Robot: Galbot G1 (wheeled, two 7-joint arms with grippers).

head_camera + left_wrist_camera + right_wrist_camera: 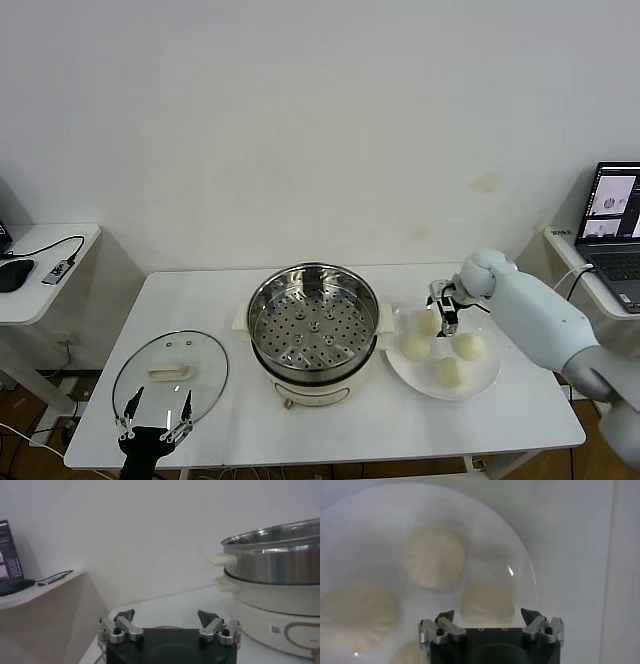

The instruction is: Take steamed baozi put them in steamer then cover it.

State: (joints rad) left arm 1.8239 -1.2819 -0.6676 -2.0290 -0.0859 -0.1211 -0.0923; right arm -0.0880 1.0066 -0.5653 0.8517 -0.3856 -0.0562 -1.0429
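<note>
Lowest in the head view, at the bottom left, the left tool [155, 420] hangs with its fingers spread wide and nothing between them, just at the near edge of the cover [170, 375], which lies flat on the white worktop [520, 420] with its cream handle up. Right of it, in the middle of the frame, stands the steamer [313, 333], its perforated tray bare. Further right, a white plate [480, 385] carries the four steamed baozi [450, 371]. At the plate's far side the right tool [446, 312] points down over the farthest bun [429, 322], fingers partly spread on either side of it; whether they touch it cannot be told. At the far right edge a laptop [615, 225] sits on a side table.
</note>
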